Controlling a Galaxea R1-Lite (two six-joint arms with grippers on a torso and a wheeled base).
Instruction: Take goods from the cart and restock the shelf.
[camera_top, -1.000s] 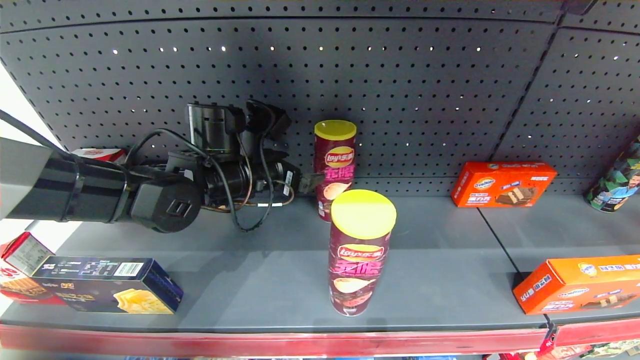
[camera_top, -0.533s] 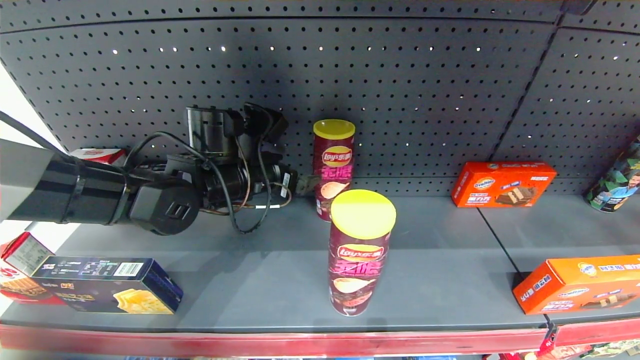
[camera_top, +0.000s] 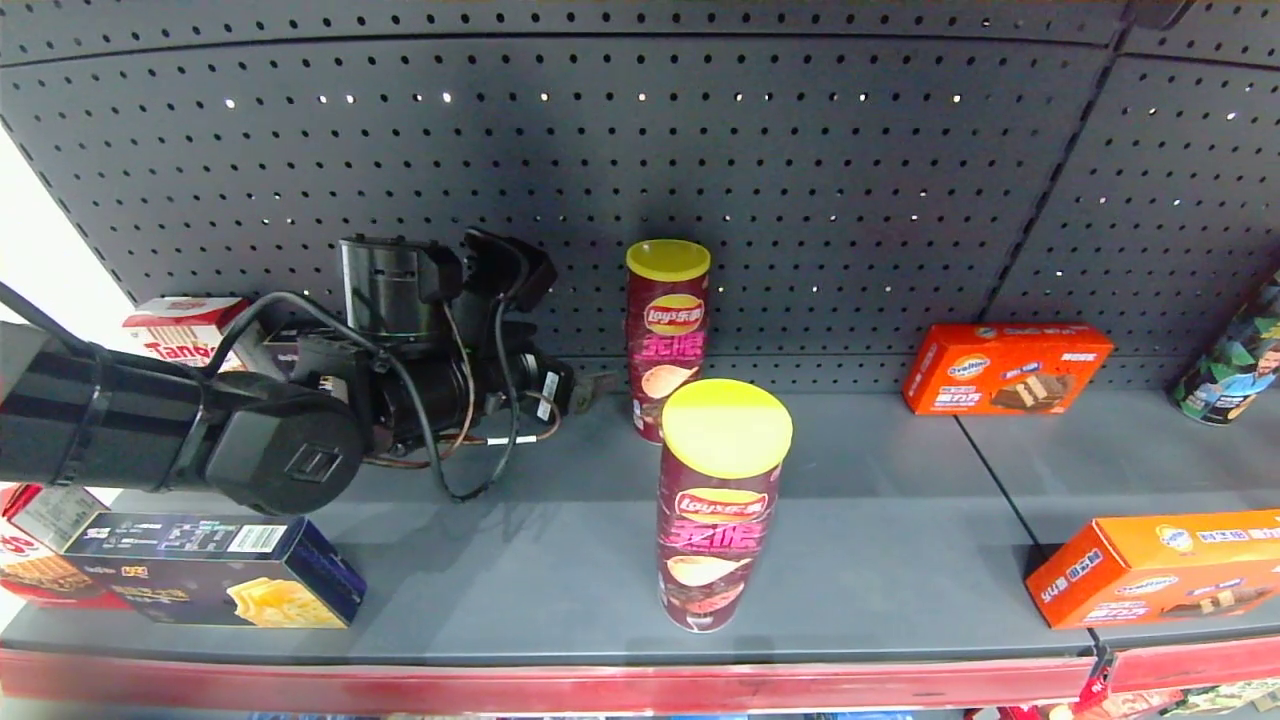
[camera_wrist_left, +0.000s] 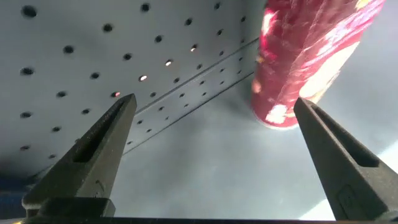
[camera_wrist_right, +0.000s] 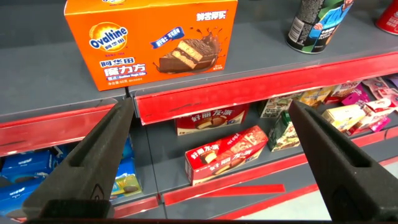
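shelf: grey metal shelf board, goods standing on it.
left arm: black left arm has pulled back toward the shelf's left edge.
rear can: maroon chip can with yellow lid stays upright at the back edge, mid-shelf; nothing touches it now.
front can: matching maroon can near the front edge, unmoved.
left gripper: released, jaws spread, empty.
right gripper: spread wide, empty, before a lower shelf.
meaning: placement looks done; the next cart item is probably due.

Grey pegboard wall, grey shelf, red front strip
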